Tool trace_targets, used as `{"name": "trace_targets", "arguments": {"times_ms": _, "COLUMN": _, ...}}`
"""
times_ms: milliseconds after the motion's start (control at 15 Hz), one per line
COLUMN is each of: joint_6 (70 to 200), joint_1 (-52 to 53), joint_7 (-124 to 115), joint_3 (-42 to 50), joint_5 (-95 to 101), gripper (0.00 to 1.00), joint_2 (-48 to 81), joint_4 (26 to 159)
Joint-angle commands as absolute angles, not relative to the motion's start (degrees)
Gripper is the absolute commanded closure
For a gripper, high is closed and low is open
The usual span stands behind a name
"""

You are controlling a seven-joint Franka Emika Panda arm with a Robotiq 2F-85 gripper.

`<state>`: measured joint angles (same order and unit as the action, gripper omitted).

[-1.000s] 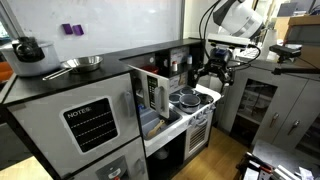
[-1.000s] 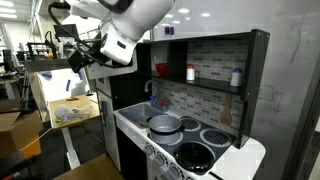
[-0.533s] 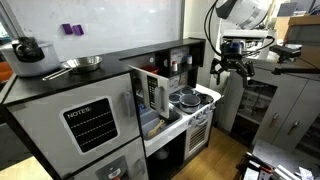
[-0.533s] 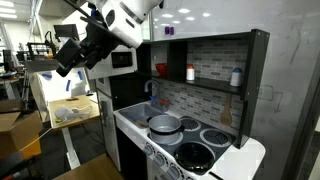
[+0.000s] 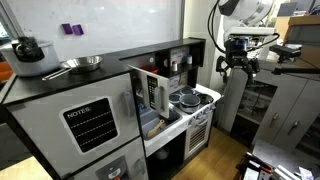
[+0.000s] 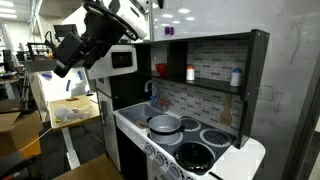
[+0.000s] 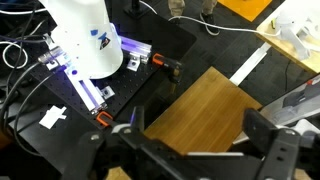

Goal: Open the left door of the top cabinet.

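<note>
The top cabinet (image 5: 168, 49) is the long black-framed unit over the toy stove, also seen in an exterior view (image 6: 215, 55). Its left door (image 5: 151, 92), pale-framed with a dark pane, stands swung out open; in an exterior view the left door (image 6: 122, 60) juts from the cabinet's end. My gripper (image 5: 237, 66) hangs in the air well clear of the kitchen, and in an exterior view the gripper (image 6: 66, 52) is off beyond the open door. In the wrist view the gripper (image 7: 200, 132) is open with nothing between its fingers (image 7: 266, 135).
A silver pot (image 6: 165, 125) sits on the stove with burners beside it. The grey NOTES door (image 5: 90, 122) fronts the fridge block, which has a pan (image 5: 80, 64) on top. A grey cabinet (image 5: 275, 105) stands beyond the arm. Below the wrist lie the robot base (image 7: 85, 40) and a wooden board (image 7: 205, 105).
My arm has pulled back from the cabinet front, lifting and swinging away from the kitchen. The left door has stayed open where it was.
</note>
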<state>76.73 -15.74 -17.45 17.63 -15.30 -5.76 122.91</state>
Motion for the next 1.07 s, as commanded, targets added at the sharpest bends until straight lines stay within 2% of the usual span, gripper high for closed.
{"name": "trace_targets", "arguments": {"times_ms": 0, "joint_6": 76.57, "joint_1": -16.32, "joint_7": -17.37, "joint_3": 17.10, "joint_5": -15.30, "gripper": 0.00, "joint_2": -5.66, "joint_4": 122.75}}
{"name": "trace_targets", "arguments": {"times_ms": 400, "joint_6": 81.55, "joint_1": -15.37, "joint_7": -16.92, "joint_3": 15.41, "joint_5": -8.75, "gripper": 0.00, "joint_2": -7.86, "joint_4": 123.14}}
{"name": "trace_targets", "arguments": {"times_ms": 933, "joint_6": 89.25, "joint_1": -13.42, "joint_7": -14.48, "joint_3": 11.14, "joint_5": -0.28, "gripper": 0.00, "joint_2": -17.72, "joint_4": 128.16}}
{"name": "trace_targets", "arguments": {"times_ms": 1000, "joint_6": 85.73, "joint_1": -13.63, "joint_7": -15.98, "joint_3": 11.41, "joint_5": -1.81, "gripper": 0.00, "joint_2": -14.87, "joint_4": 125.21}}
